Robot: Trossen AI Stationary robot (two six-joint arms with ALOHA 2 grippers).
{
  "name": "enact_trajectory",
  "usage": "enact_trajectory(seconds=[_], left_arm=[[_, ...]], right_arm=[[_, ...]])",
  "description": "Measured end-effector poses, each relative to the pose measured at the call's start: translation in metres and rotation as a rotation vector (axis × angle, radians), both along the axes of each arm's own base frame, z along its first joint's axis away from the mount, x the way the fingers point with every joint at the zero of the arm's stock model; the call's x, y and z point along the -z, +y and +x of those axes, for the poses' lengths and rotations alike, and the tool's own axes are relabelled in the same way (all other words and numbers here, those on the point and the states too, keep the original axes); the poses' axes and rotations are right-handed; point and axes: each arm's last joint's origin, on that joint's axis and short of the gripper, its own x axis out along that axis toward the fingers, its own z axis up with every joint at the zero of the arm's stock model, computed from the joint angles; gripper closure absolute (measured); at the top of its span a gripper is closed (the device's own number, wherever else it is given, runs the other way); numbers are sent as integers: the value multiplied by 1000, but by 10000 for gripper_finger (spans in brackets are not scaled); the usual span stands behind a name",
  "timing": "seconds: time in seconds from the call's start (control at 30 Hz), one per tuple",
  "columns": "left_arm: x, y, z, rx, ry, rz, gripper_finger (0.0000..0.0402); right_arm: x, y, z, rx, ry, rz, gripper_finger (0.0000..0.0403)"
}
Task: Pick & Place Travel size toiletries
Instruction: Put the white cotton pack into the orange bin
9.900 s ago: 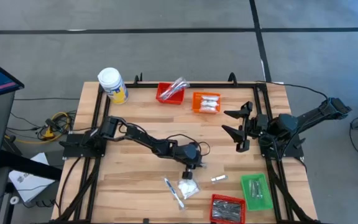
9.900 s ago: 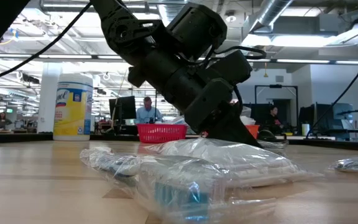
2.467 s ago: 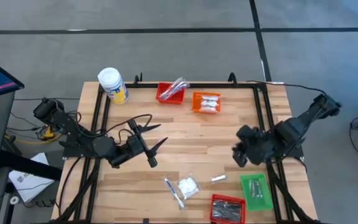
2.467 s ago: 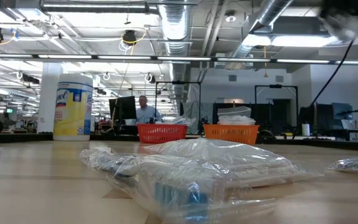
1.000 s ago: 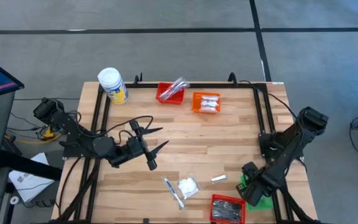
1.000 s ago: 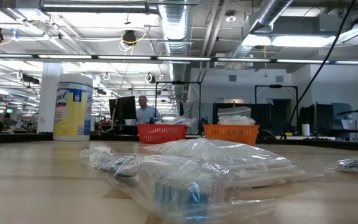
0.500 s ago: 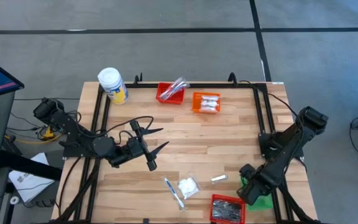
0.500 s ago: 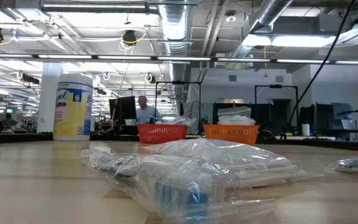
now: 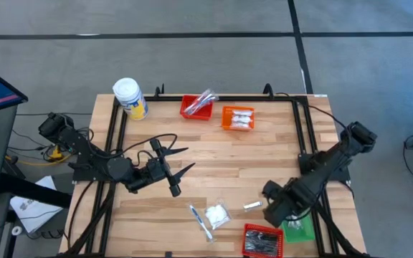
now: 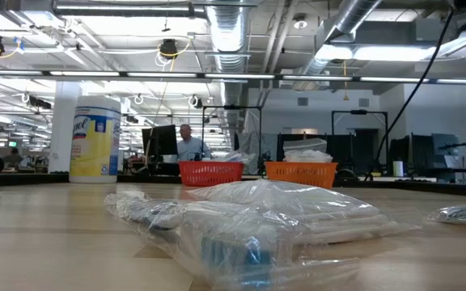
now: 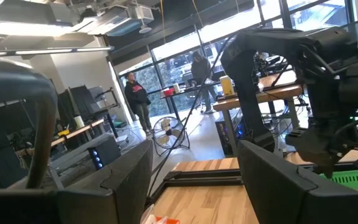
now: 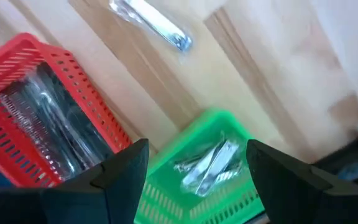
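Observation:
The travel size toiletries lie near the table's front edge: a white square packet, a slim clear-wrapped stick and a small silver packet. The low view shows the wrapped ones close up. More silver packets lie in the green basket. My right gripper hangs open, pointing down, over the table beside the green basket, with nothing between its fingers. My left gripper stays open and raised at centre left, its fingers holding nothing.
A red basket of dark items stands at the front edge, left of the green one. At the far edge are a red basket, an orange basket and a white-lidded yellow jar. Bare wood lies between the arms.
My right gripper has come down and gone toward the table's front edge, turning about its own axis. It now hangs near the small silver packet, and less of the green basket shows.

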Motion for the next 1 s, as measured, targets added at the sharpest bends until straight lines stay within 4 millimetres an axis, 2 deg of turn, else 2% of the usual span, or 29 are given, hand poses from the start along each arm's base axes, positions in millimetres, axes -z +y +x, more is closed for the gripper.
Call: enact_trajectory(seconds=[0.33,0.5,0.63,0.8,1.0], left_arm=[[0,-1,0,19,-2,6,175],[0,-1,0,19,-1,6,175],[0,-1,0,20,-2,6,175],[0,-1,0,23,-2,7,175],[0,-1,0,23,-2,7,175]], right_arm=[[-1,-21,20,-146,-89,-82,138],[-2,-14,29,-343,-194,-37,138],[0,-10,32,-417,-221,-43,138],[20,-8,36,-624,-147,-110,138],[58,-3,46,-726,14,-158,138]])
